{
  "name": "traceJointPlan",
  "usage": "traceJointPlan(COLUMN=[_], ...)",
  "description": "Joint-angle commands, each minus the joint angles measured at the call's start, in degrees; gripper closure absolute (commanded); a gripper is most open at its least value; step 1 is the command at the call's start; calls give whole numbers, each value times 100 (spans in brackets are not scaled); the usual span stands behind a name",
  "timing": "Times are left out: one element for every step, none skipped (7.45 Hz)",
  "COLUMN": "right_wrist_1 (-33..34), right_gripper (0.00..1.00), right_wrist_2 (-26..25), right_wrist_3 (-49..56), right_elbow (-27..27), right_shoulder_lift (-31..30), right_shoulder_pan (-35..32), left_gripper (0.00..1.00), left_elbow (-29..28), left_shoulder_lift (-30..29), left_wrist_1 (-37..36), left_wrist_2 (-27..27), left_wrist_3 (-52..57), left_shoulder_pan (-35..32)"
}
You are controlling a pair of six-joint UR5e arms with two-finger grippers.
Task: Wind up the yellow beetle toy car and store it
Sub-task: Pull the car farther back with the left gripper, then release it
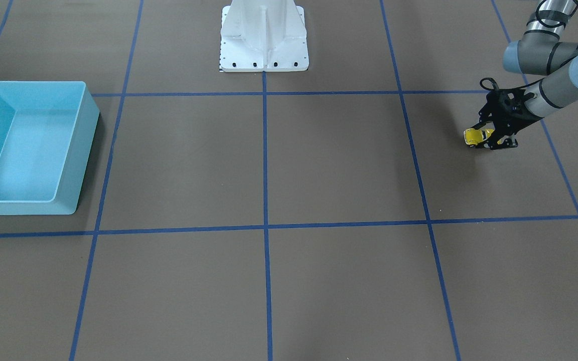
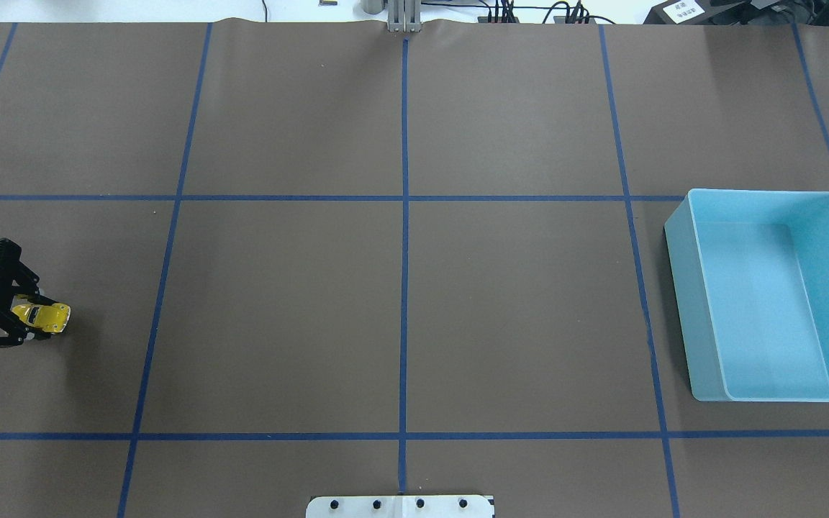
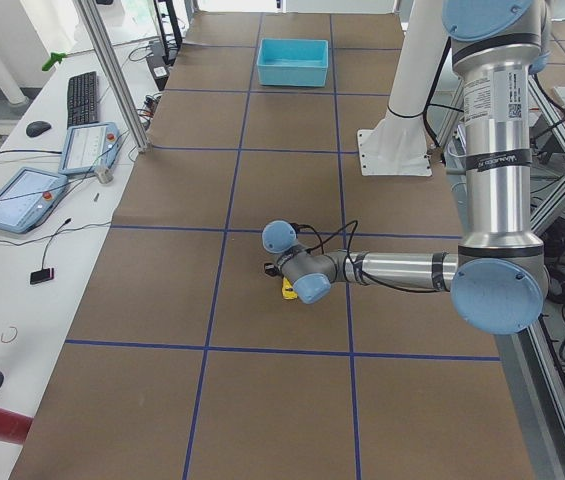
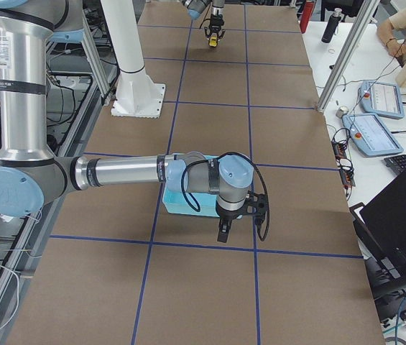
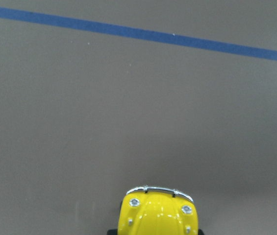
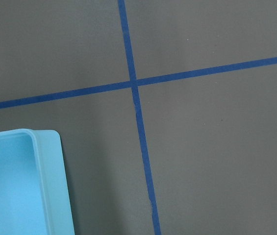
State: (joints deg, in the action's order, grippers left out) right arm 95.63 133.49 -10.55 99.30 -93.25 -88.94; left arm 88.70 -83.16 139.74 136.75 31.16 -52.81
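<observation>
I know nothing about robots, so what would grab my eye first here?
The bright yellow beetle toy car stands out, gripped in the left arm's black tool at the left edge of the table in the overhead view. Far across on the right sits a big light blue bin.

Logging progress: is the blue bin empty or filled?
Empty. The light blue bin shows a bare floor; the yellow beetle toy car sits in the left gripper.
</observation>
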Motion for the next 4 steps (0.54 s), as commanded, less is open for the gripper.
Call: traceJointPlan(right_wrist_1=[0,0,0,0], right_gripper=[0,0,0,0], right_wrist_2=[1,1,1,1], right_wrist_3=[0,0,0,0], right_elbow=[2,2,2,2], right_shoulder_lift=[0,0,0,0], right_shoulder_pan=[0,0,9,0], left_gripper=[100,100,100,100], left_elbow=[-185,-334,-396,-466], left_shoulder_lift=[72,72,81,98], left_wrist_1=[0,0,0,0], left_wrist_2=[210,255,342,369], left_wrist_3=[362,642,715,820], left_shoulder_pan=[-281,-378,-501,-580])
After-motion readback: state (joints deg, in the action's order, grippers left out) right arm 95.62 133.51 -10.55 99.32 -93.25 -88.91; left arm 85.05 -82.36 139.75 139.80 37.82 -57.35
